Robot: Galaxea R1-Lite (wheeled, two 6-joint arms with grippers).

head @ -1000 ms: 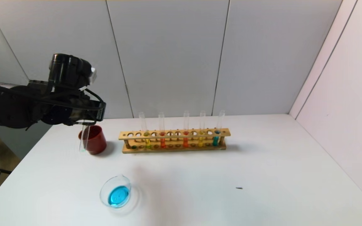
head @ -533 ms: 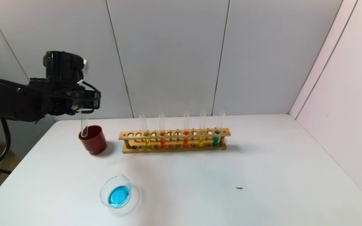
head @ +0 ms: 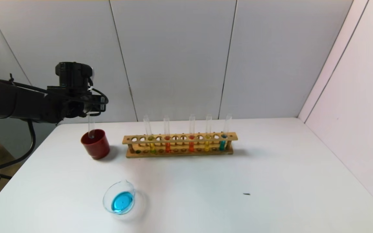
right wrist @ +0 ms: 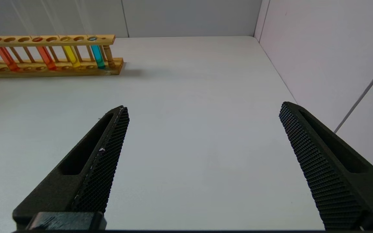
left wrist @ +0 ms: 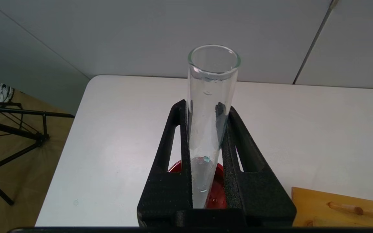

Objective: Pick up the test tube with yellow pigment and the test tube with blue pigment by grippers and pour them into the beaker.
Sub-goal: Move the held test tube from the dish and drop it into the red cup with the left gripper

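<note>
Beaker point(head: 119, 197) at the near left of the white table point(head: 270, 181) already holds a shallow pool of blue, while the yellow pour is not yet made. Beyond it, at the far left, the left gripper point(head: 92, 111) pinches an emptied test tube point(left wrist: 210, 123) upright between its pads, the rounded end dipping into the mouth of a dark red cup point(head: 96, 144). Risk here looks twofold: a release off-centre could tip the glass against the cup's rim or knock the cup over, and a tighter squeeze could crack the thin wall. Right of the cup, the wooden rack point(head: 180, 145) carries the test tube with yellow pigment point(head: 207, 134) and a remaining blue tube point(head: 224, 132). The right gripper point(right wrist: 202, 142) waits near and to the right above bare table, jaws spread wide, holding nothing.
</note>
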